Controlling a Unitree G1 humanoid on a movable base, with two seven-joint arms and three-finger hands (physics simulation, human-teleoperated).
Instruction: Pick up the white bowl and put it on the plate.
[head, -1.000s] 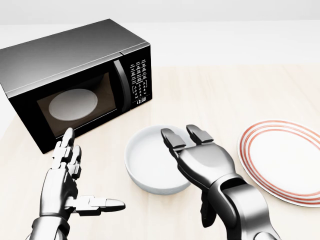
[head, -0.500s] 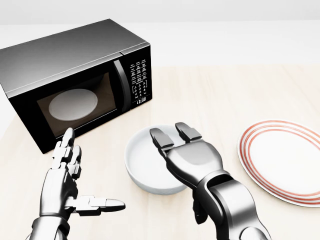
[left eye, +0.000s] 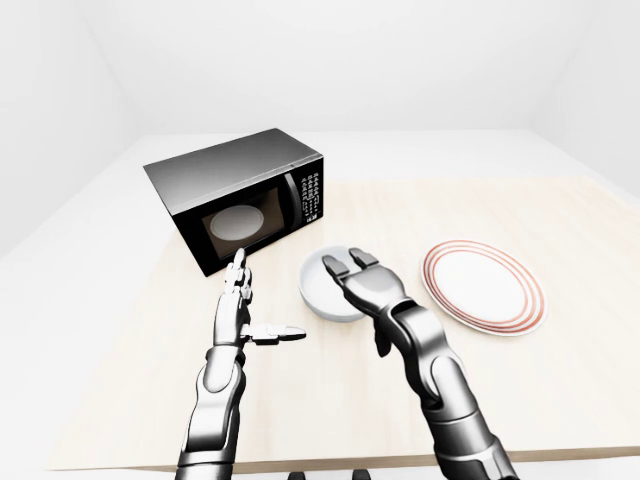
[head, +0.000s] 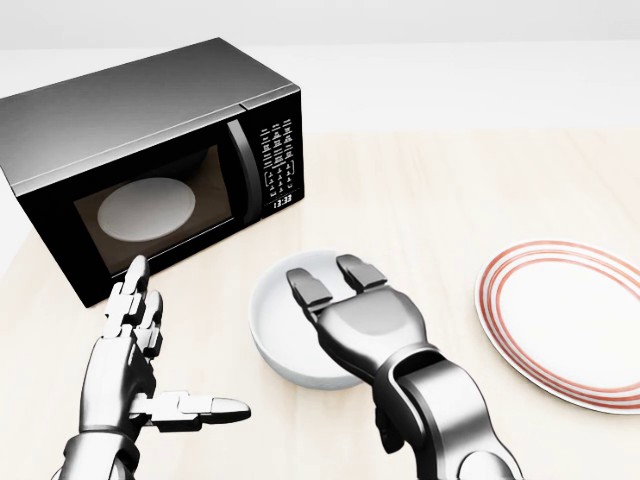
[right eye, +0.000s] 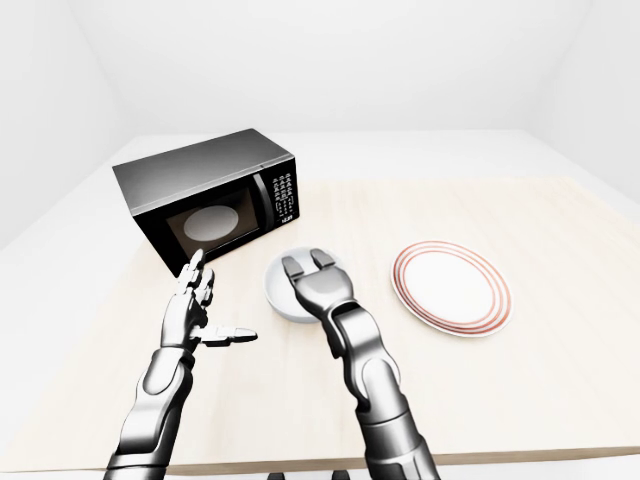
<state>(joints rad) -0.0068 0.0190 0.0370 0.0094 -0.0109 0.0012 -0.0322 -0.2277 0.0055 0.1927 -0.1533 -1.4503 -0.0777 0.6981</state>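
I counted one white bowl (head: 275, 325), one plate (head: 565, 320) with red rings round its rim, and one black microwave (head: 150, 160), all on a single pale wooden table (head: 430, 190). Both of my hands were in view.

In the head view the microwave stood toward the table's top left corner, its door shut and a round white turntable showing through the glass. The bowl sat upright near the middle of the table, just below and right of the microwave's keypad. The plate lay flat toward the table's right edge, well apart from the bowl, with bare wood between them.

My right hand (head: 350, 310) was over the bowl, back of the hand up. Two fingers (head: 310, 285) reached across the rim and over the bowl's inside, while the thumb hung below the wrist on the near side. The fingers were spread and only slightly curled, not closed round the rim. I could not tell from these views whether any finger actually touched the bowl. The bowl was still resting on the table, not on the plate.

My left hand (head: 135, 360) hovered over the table's lower left part, below the microwave door. Its fingers pointed straight up, the thumb stuck out to the right, and it was fully open, holding nothing.
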